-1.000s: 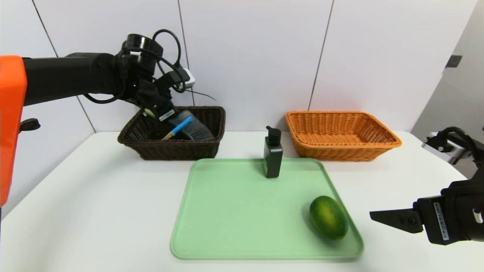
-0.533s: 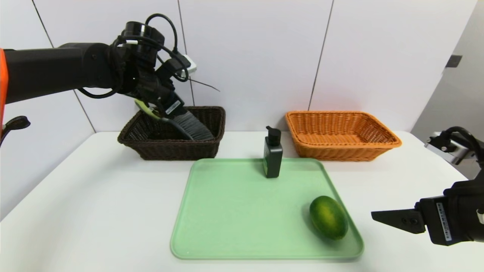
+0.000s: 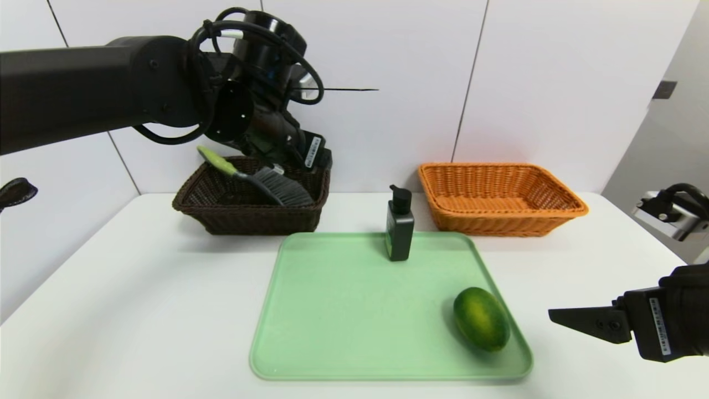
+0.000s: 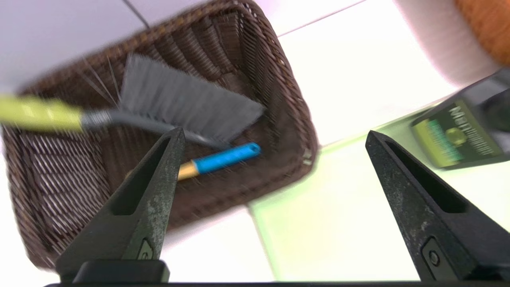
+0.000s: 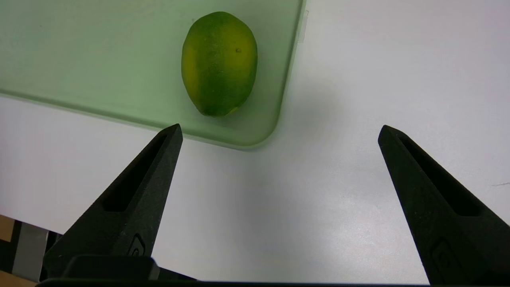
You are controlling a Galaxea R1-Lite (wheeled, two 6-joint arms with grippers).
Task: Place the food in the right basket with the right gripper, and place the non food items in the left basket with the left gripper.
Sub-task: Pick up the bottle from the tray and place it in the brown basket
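The grey-bristled brush [image 3: 277,187] with its olive handle leans in the dark brown left basket [image 3: 255,221]. Beside it in that basket lies the blue-handled spoon [image 4: 227,157]. My left gripper [image 4: 272,133] hangs open and empty above the basket's right end [image 3: 310,162]. The black pump bottle [image 3: 400,233] stands upright at the far edge of the green tray [image 3: 343,332]. The green fruit [image 3: 481,318] lies at the tray's near right corner. My right gripper [image 3: 576,321] is open and empty over the table, right of the fruit [image 5: 219,59]. The orange-tan right basket [image 3: 498,221] shows nothing inside.
Both baskets stand at the back of the white table against the wall, the tray in front of them between the two. Bare tabletop lies to the left of the tray and around my right gripper [image 5: 279,127].
My left gripper has opened and let go of the blue-handled spoon, which now rests in the dark basket. The left arm has risen and swung right. The right arm has hardly moved.
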